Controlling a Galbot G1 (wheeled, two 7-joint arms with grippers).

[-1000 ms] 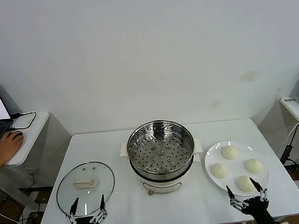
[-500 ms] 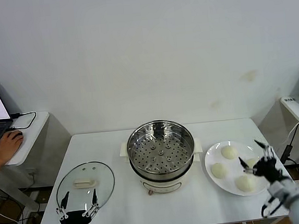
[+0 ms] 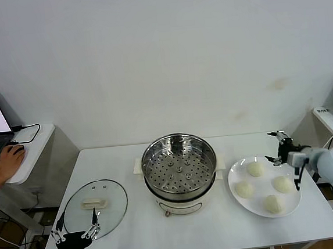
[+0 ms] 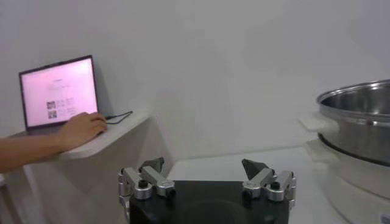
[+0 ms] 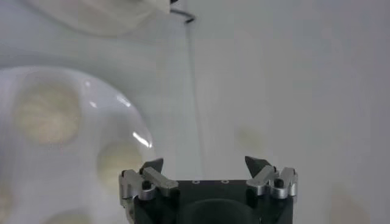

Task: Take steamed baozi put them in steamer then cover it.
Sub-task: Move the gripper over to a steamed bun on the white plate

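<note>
Baozi [image 3: 267, 185], four of them, lie on a white plate [image 3: 236, 175] at the table's [image 3: 135, 232] right side. To its left, the steamer [image 3: 179, 173] stands uncovered at centre; the glass cover [image 3: 96, 209] lies flat at the near left. Right gripper [image 3: 277, 145], fingers spread, hovers above the plate's far right rim. Left gripper [image 3: 76, 230], also spread, waits at the near left edge.
</note>
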